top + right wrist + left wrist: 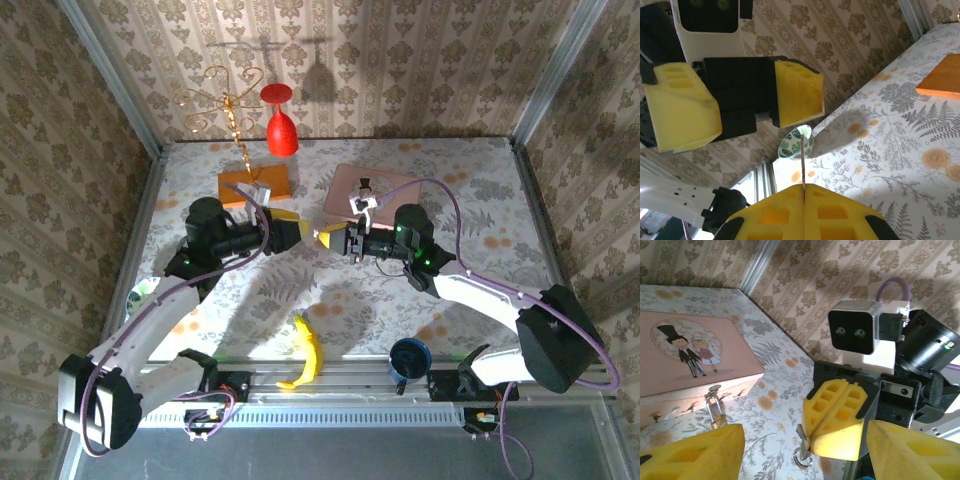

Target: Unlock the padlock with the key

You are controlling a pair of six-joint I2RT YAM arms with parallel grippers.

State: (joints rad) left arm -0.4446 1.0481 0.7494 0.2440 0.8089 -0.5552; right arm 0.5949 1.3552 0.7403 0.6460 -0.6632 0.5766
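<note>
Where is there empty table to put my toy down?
Bare table lies between the pink box and the right wall, and between the banana and the blue cup. It is crowded at the middle, where both arms' jaws meet by the orange block.

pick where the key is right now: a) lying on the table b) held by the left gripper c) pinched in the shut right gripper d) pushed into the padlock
c: the key sticks out of the shut right gripper, apart from the padlock hanging on the pink box; the left gripper stands open and empty.
</note>
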